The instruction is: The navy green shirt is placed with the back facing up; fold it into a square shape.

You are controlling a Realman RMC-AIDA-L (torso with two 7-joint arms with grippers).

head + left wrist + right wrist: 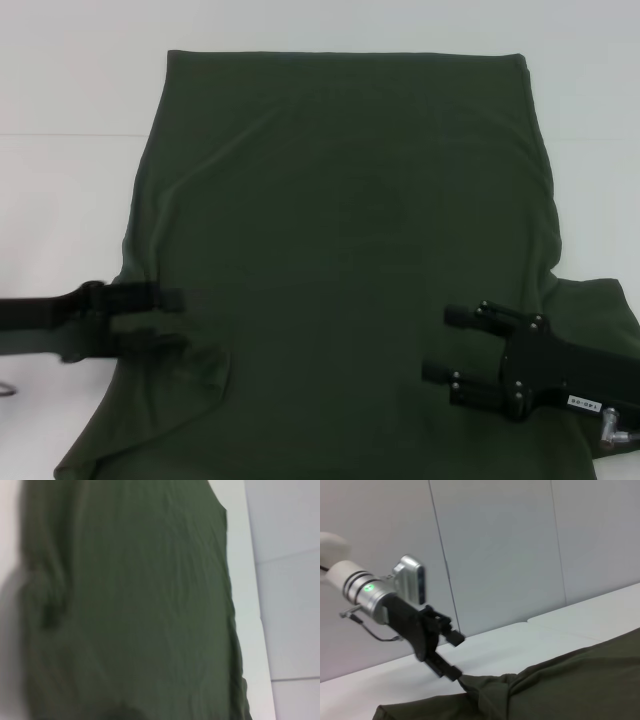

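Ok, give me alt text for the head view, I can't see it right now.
A navy green shirt lies spread plain side up on a white table. The left gripper is at the shirt's left edge by the sleeve, and the right gripper hovers open over its right side.

A bare test room or lab — not a home. The shirt lies on a plain white table (60, 90), and behind the left gripper (451, 655) rise blank pale-grey wall panels (505, 550) with thin seams — no furniture or household goods anywhere around the jaws.
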